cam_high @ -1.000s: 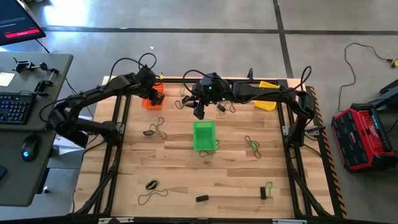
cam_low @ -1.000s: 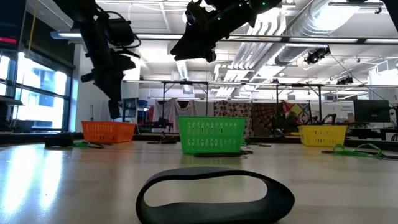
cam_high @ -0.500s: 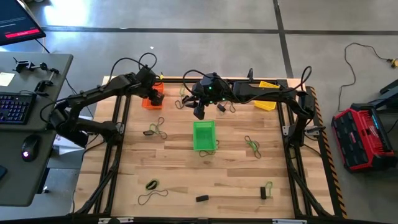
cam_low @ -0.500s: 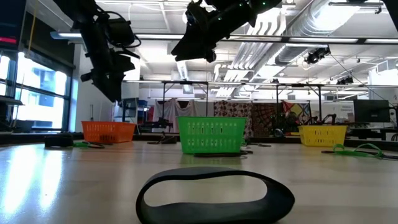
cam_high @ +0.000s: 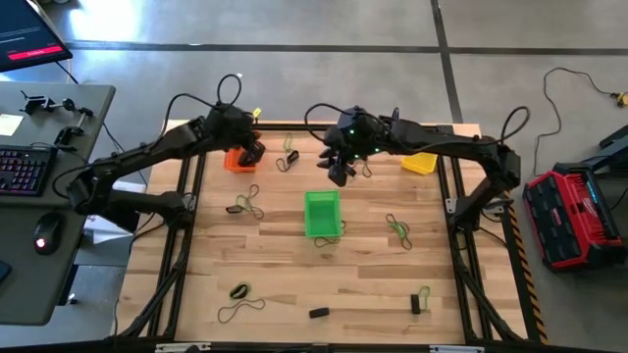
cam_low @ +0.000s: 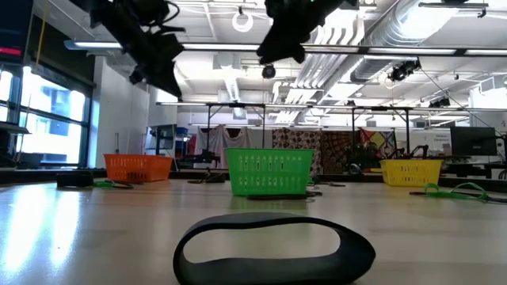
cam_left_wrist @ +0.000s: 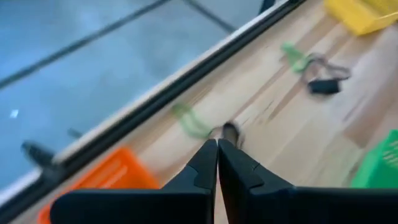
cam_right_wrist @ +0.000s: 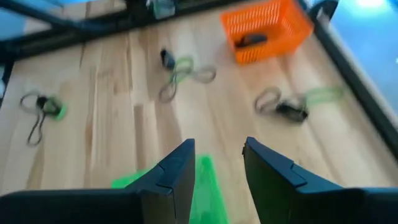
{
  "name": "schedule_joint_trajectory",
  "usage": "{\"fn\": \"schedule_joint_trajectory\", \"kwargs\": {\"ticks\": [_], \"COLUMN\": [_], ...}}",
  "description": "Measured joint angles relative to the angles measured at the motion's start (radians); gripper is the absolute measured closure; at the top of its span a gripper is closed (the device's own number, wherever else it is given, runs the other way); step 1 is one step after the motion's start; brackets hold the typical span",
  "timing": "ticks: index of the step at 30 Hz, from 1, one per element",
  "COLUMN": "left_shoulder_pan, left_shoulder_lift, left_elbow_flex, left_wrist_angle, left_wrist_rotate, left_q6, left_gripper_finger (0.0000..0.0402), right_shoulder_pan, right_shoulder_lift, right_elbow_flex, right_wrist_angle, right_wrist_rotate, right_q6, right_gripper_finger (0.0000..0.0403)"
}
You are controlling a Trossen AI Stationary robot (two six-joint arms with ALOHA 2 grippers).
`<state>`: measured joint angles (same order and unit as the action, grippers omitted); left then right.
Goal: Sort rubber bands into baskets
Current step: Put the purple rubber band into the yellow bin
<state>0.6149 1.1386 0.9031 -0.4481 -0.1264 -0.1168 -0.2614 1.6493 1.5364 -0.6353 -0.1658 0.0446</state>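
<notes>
Most rubber bands (cam_high: 243, 205) lie loose across the table (cam_high: 373, 284); only 1 dark bundle shows inside the orange basket (cam_right_wrist: 268, 28), so sorting has barely begun. The left gripper (cam_left_wrist: 217, 163) is pressed together, empty; the right gripper (cam_right_wrist: 216, 171) is spread above the green basket (cam_high: 321, 213).

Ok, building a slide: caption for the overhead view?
Both arms raised over the table's far side, left gripper shut by the orange basket, right gripper open.

Grey concrete floor (cam_high: 324, 69) all round, crossed by dark seams. A grey desk (cam_high: 54, 211) stands to one side with a keyboard (cam_high: 27, 169) and mouse (cam_high: 40, 234); a red case (cam_high: 572, 218) sits opposite. Overhead run white ducts (cam_low: 432, 32) and strip lights, tall windows (cam_low: 43, 119) beyond.
</notes>
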Motion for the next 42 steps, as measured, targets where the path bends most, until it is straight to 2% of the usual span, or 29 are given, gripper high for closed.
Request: {"fn": "schedule_joint_trajectory", "kwargs": {"ticks": [4,10,14,18,24,30,35,42], "left_shoulder_pan": [-0.025,-0.046,-0.051,-0.059,-0.076,-0.096,-0.095,-0.095], "left_shoulder_lift": [0.001,0.002,0.002,0.002,0.002,0.002,0.002,0.002], "left_elbow_flex": [0.0,0.0,-0.001,-0.029,-0.104,-0.134,-0.136,-0.136], "left_wrist_angle": [0.03,0.029,0.036,0.119,0.268,0.327,0.328,0.326], "left_wrist_rotate": [0.043,0.048,0.053,0.091,0.13,0.151,0.151,0.151], "left_q6": [0.02,0.024,0.021,0.008,-0.062,-0.063,-0.062,-0.056], "left_gripper_finger": [0.0401,0.0401,0.0401,0.0401,0.0401,0.0401,0.0401,0.0401], "right_shoulder_pan": [0.022,0.046,0.046,0.044,0.056,0.145,0.233,0.311], "right_shoulder_lift": [-0.004,-0.006,-0.038,-0.127,-0.312,-0.459,-0.493,-0.453], "right_elbow_flex": [0.0,0.0,-0.051,-0.195,-0.449,-0.609,-0.702,-0.76], "right_wrist_angle": [-0.129,-0.334,-0.363,-0.282,-0.105,0.051,0.192,0.282], "right_wrist_rotate": [0.0,-0.001,-0.016,-0.045,-0.052,-0.038,0.008,0.096], "right_q6": [0.001,-0.008,-0.023,0.012,0.194,0.348,0.428,0.448], "right_gripper_finger": [0.0277,0.0277,0.0277,0.0277,0.0277,0.0277,0.0277,0.0277]}}
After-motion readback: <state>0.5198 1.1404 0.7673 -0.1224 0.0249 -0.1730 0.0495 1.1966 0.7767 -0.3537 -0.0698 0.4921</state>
